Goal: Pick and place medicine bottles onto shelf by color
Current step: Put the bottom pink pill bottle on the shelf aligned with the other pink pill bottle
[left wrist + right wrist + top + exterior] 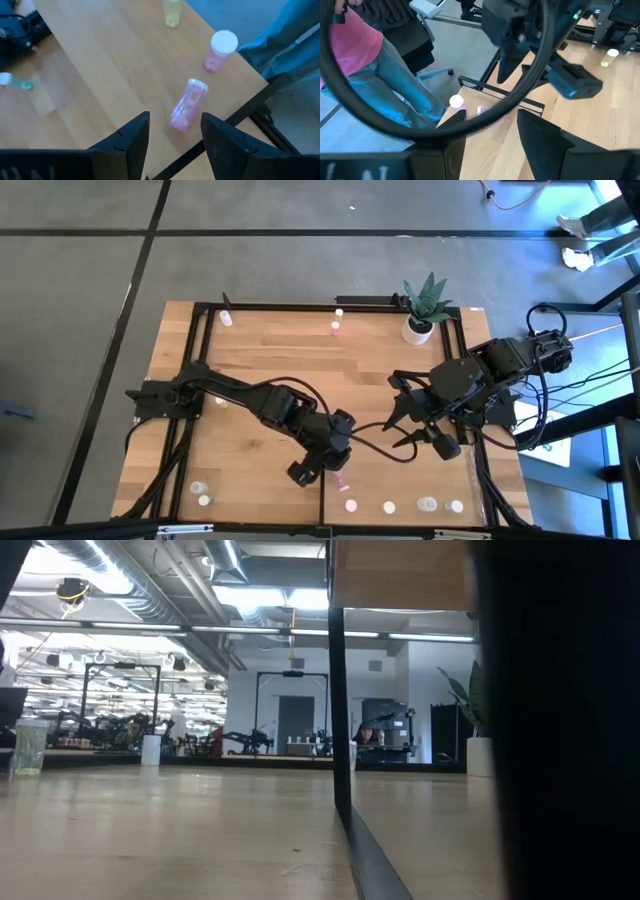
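A pink bottle (188, 104) is seen lying just ahead of the left gripper (174, 131), whose fingers are spread apart and hold nothing.

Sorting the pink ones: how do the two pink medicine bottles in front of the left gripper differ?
The nearer pink translucent bottle lies on its side; the farther pink bottle stands upright. The lying one sits just ahead of the open left gripper; the standing one is nearer the table's edge. Both are pink-tinted, white-capped.
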You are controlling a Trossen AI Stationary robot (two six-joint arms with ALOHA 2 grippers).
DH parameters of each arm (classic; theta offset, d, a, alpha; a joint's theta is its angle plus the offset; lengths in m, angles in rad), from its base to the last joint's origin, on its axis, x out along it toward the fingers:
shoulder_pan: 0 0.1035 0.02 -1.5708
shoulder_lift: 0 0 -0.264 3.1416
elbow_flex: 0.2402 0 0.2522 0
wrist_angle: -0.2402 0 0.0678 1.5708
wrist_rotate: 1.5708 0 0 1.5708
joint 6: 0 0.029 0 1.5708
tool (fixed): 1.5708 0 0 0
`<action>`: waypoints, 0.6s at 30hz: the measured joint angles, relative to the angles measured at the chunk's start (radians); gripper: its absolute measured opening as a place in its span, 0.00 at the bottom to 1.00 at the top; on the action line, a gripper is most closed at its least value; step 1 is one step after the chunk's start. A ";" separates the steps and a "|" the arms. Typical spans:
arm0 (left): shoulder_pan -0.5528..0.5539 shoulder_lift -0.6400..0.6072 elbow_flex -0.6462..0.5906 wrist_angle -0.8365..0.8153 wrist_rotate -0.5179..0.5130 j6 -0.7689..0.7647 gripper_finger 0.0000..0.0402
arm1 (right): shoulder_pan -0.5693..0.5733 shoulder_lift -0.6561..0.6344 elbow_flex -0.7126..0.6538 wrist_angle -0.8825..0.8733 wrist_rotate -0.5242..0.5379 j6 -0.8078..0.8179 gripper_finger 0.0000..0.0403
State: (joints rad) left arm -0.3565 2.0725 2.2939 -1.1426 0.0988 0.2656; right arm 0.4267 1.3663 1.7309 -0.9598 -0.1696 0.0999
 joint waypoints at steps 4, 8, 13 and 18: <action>-0.001 0.018 0.000 0.021 0.022 0.001 0.42 | 0.001 0.000 0.000 0.000 0.000 -0.001 0.44; -0.001 0.035 0.000 0.030 0.027 0.001 0.42 | 0.000 -0.001 0.000 0.000 0.000 -0.001 0.44; -0.003 0.051 0.000 0.032 0.027 0.007 0.42 | 0.000 -0.001 0.000 -0.001 0.000 -0.001 0.44; -0.023 0.075 -0.004 0.045 0.018 -0.008 0.42 | 0.000 -0.001 0.000 -0.001 0.001 0.000 0.44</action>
State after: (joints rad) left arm -0.3799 2.1475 2.2898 -1.0978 0.1164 0.2579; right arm 0.4271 1.3655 1.7309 -0.9603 -0.1688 0.0997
